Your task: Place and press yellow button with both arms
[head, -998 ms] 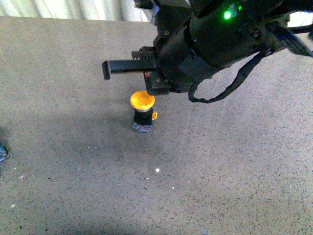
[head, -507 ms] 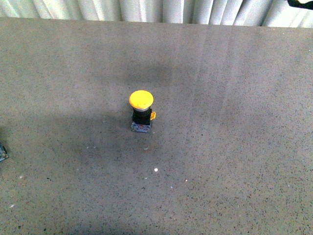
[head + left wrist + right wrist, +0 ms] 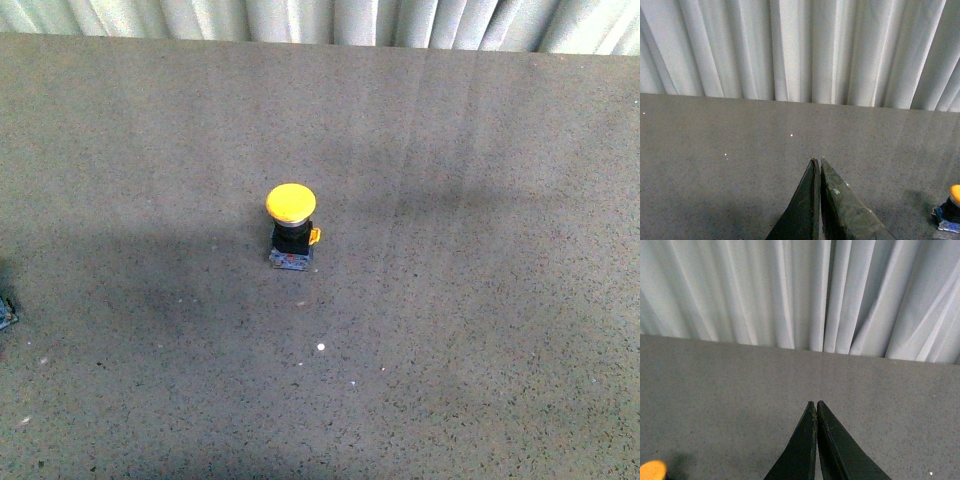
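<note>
One yellow button [image 3: 291, 228] standing upright on the speckled grey desk [image 3: 480, 300], alone near the middle of the front view: round yellow cap on top, black body beneath, small yellow tab on one side, bluish-grey base touching the desk. No arm visible in the front view.

Two grippers, each seen only from its own wrist camera. Left gripper [image 3: 819, 161] clenched, two black fingers pressed tip to tip with a hairline seam between them, grasping nothing, poised above bare desk. Button well apart from it, off to the side at the edge of the left wrist view, only part of the cap and base showing.

Right gripper [image 3: 816, 403] likewise clenched on nothing, fingertips meeting. Button's yellow cap just visible at a corner of the right wrist view, well apart from the fingertips.

One pleated white curtain [image 3: 800, 290] beyond the desk's far edge, ahead of both grippers.
</note>
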`<action>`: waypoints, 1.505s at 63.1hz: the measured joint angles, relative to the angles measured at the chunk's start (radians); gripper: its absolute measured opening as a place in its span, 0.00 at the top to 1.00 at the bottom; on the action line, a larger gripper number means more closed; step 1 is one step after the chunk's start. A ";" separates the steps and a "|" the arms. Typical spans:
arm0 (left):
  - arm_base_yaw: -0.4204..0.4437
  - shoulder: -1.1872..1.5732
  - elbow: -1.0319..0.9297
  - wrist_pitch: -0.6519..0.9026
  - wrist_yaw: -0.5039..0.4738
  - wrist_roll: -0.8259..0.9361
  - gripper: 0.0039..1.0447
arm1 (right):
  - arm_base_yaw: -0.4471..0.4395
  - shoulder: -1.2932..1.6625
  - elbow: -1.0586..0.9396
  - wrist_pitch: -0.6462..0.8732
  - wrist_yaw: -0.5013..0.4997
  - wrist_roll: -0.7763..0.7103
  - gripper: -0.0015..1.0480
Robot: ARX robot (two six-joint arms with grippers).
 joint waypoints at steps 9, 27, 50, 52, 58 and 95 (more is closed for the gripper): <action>0.000 0.000 0.000 0.000 0.000 0.000 0.99 | -0.040 -0.104 -0.079 -0.012 -0.043 -0.002 0.99; 0.000 0.000 0.000 0.000 0.000 0.000 0.99 | -0.104 -0.293 -0.188 -0.099 -0.103 -0.002 0.99; 0.000 0.000 0.000 0.000 0.000 0.000 0.99 | -0.198 -0.487 -0.276 -0.200 -0.194 -0.002 0.99; 0.000 0.000 0.000 0.000 0.000 0.000 0.99 | -0.199 -0.518 -0.276 -0.226 -0.194 -0.002 0.99; 0.000 0.000 0.000 0.000 0.000 0.000 0.99 | -0.199 -0.588 -0.277 -0.287 -0.195 -0.002 0.99; 0.000 0.000 0.000 0.000 0.000 0.000 0.99 | -0.199 -0.916 -0.277 -0.600 -0.195 -0.002 0.99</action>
